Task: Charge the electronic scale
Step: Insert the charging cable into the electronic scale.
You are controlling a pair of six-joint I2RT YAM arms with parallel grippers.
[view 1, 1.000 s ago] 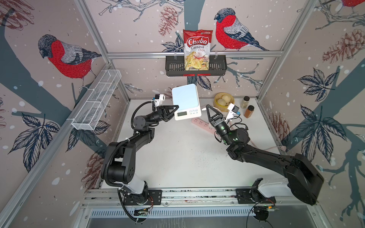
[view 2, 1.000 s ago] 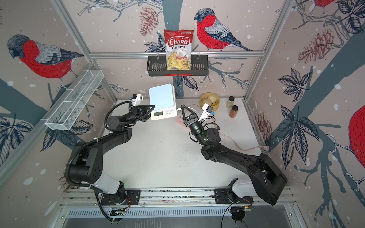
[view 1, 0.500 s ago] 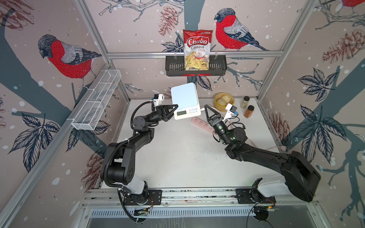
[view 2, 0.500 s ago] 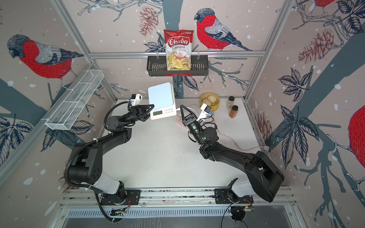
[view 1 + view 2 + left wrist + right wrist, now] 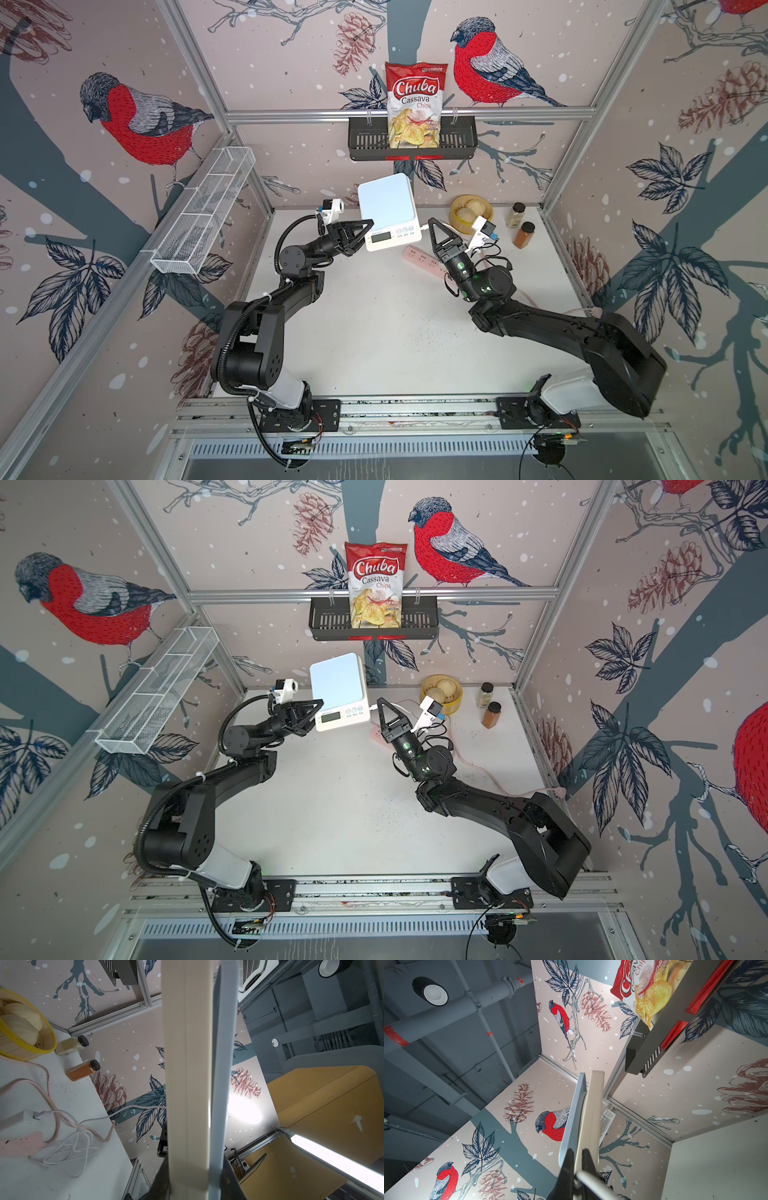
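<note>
The electronic scale is in the upper middle of both top views. It is lifted clear of the counter, with its display end toward the lower edge of the frame. The left claw is closed on the left corner of this display end and carries the scale. In the left wrist view the cream body stands between the jaws. The right claw is just at the right side of the scale, its jaws closed almost fully on the plug end of the white charging cable. The cable runs down to a white adapter at the pink power strip on the counter.

As I judge it, the step in hand is to insert the plug into a port on the side of the scale. In a top view the plug touches the edge of the scale, but I cannot tell if it is already seated. The next move calls for a small, straight push along the port. Meanwhile the left claw must hold the scale firm so that it does not turn away.
</note>
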